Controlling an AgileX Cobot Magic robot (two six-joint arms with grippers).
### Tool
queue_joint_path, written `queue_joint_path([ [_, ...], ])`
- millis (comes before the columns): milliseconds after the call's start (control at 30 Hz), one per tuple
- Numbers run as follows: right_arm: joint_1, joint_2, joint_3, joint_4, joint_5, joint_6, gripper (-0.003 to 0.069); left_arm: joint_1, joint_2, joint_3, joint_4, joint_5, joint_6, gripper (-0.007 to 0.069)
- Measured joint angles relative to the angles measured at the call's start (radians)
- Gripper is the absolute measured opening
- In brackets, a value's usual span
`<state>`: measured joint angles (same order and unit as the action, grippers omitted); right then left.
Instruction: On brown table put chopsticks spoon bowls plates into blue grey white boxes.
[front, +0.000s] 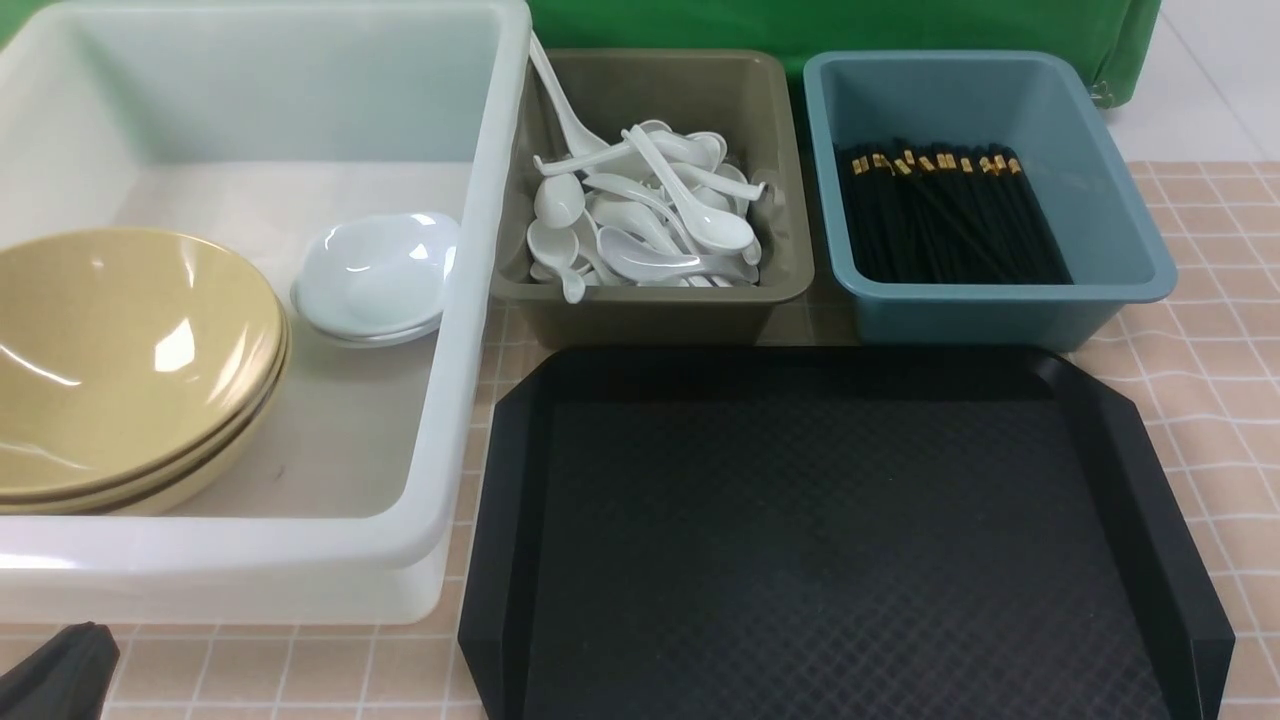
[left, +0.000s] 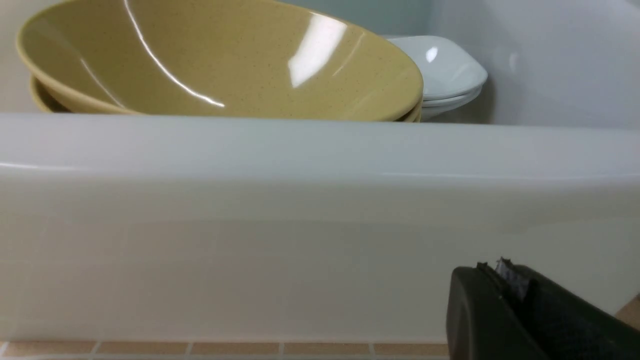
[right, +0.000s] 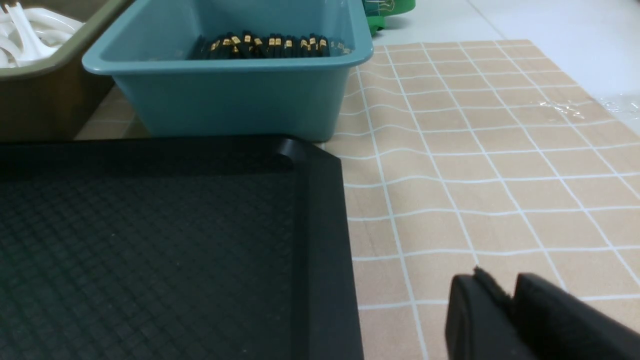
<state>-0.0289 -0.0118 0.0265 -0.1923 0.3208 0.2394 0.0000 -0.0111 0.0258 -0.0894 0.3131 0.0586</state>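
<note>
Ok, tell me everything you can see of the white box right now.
The white box is a large rectangular tub of translucent, milky plastic with rounded corners and a thick rolled rim. It sits upright on the table, left of the grey box, its right wall close against that box's corner. Inside, on the left, is a stack of tan bowls; right of them, stacked white plates. The rest of its floor is bare. In the left wrist view its near wall fills the frame.
</note>
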Motion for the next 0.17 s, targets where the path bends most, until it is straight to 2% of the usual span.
queue_joint_path([
  [167,0.0,0.0,0.0,0.0,0.0,0.0,0.016,0.0,0.0,0.0,0.0,0.001,0.0,0.0005],
])
